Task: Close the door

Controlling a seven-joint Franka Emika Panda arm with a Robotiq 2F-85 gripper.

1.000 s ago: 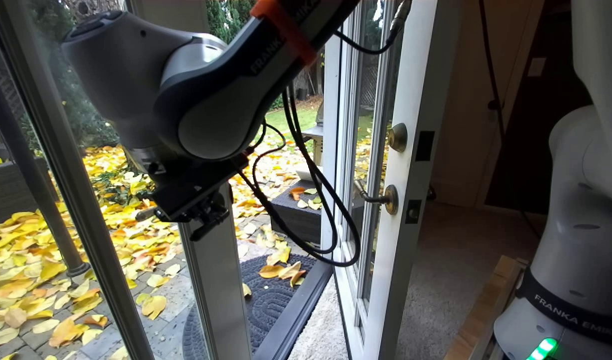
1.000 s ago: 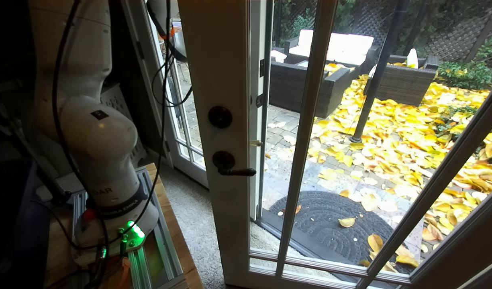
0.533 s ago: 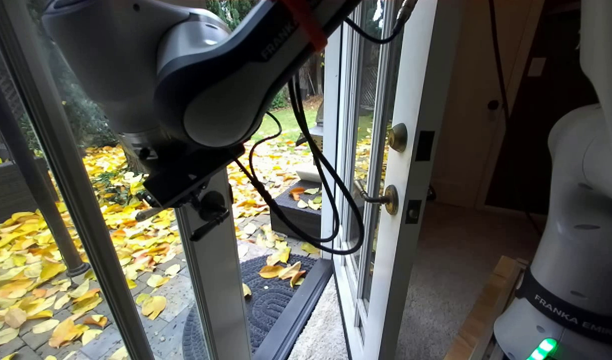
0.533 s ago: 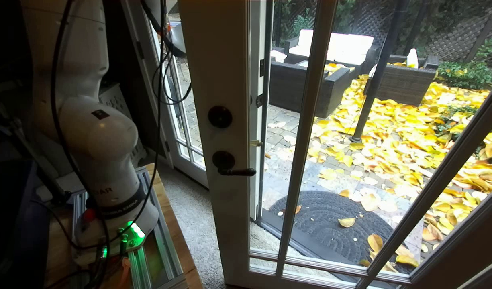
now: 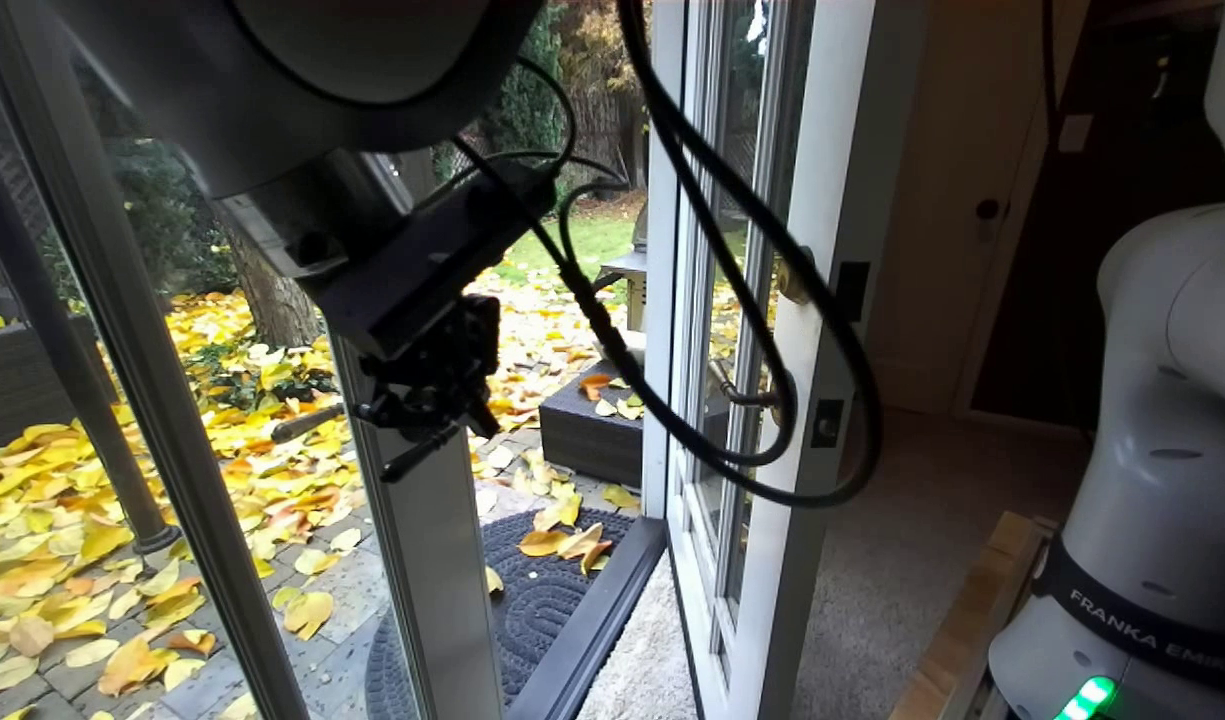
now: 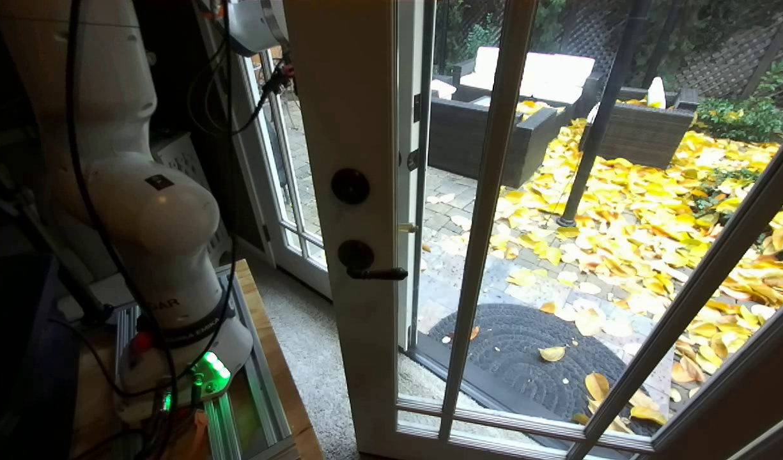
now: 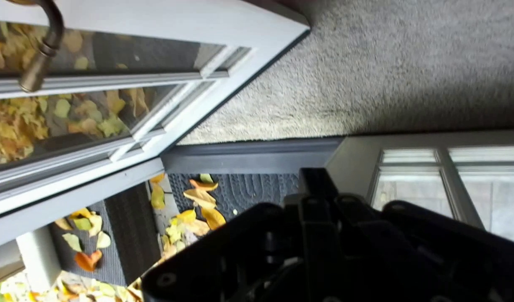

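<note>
The white-framed glass door (image 5: 777, 580) stands open into the room in both exterior views (image 6: 372, 345). Its brass lever (image 5: 740, 395) faces the opening, and a cable partly hides the deadbolt. The dark lever (image 6: 381, 273) shows on its other face. In the wrist view the door (image 7: 164, 19) lies at the left with the brass lever (image 7: 42, 67). My gripper (image 5: 480, 418) hangs in the doorway, well apart from the door, by the edge of the other leaf. In the wrist view the fingertips (image 7: 317, 182) are together with nothing held. Contact with the other leaf cannot be told.
The other glazed leaf (image 5: 442, 600) carries a dark lever (image 5: 417, 460) overlapping my gripper. A dark sill (image 5: 592, 620) crosses the opening, with a mat (image 5: 532, 580) outside. Looped cables (image 5: 712, 460) hang in front of the door. A wicker block (image 5: 592, 430) stands outside.
The arm has come nearer in an exterior view, and the wrist has turned and moved right, bringing the fingers into sight. The cables have swung right across the door's hardware. The door has not moved.
</note>
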